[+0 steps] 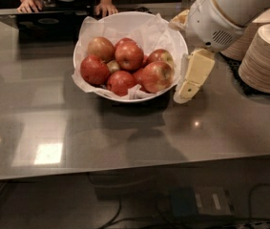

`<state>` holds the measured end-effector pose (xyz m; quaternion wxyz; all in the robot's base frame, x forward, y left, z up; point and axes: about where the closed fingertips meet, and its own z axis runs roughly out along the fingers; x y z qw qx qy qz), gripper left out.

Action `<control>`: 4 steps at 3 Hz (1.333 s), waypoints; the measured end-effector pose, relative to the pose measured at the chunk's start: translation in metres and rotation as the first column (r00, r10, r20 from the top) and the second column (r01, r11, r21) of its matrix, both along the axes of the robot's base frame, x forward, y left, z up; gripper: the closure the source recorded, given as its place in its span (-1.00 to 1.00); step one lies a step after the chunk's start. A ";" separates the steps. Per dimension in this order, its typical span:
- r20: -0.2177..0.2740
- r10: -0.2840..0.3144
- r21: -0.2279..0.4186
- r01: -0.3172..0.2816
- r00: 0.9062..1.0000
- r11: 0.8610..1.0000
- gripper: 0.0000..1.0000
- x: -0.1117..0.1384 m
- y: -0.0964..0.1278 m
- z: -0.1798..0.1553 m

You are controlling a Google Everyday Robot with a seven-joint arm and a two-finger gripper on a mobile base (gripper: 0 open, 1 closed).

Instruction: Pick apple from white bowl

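The white bowl (120,16) stands at the back middle of the grey counter, lined with crinkled white paper and holding several apples. The glossy red apple (129,55) lies on top near the bowl's middle. A paler tan-yellow apple (101,47) is to its left, and a red apple with a yellow patch (156,75) is at the front right. My gripper (191,80), cream-coloured, hangs from the white arm just outside the bowl's right rim, pointing down at the counter. It holds nothing.
Two tall stacks of plates (267,56) stand at the right, close behind my arm. A dark laptop (48,20) and a person's hands (107,7) are at the back left. The counter's front edge (125,171) runs across, with cables below.
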<state>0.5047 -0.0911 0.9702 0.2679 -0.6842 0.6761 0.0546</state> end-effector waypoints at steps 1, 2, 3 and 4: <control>0.023 -0.013 0.035 0.013 1.000 0.999 -1.00 0.001 0.000 0.000; 0.067 -0.011 0.135 0.002 0.998 0.991 -1.00 0.026 0.012 0.005; 0.062 -0.011 0.217 -0.003 0.998 0.976 -1.00 0.048 0.028 0.007; 0.042 -0.011 0.252 0.000 0.999 0.968 -0.81 0.064 0.040 0.007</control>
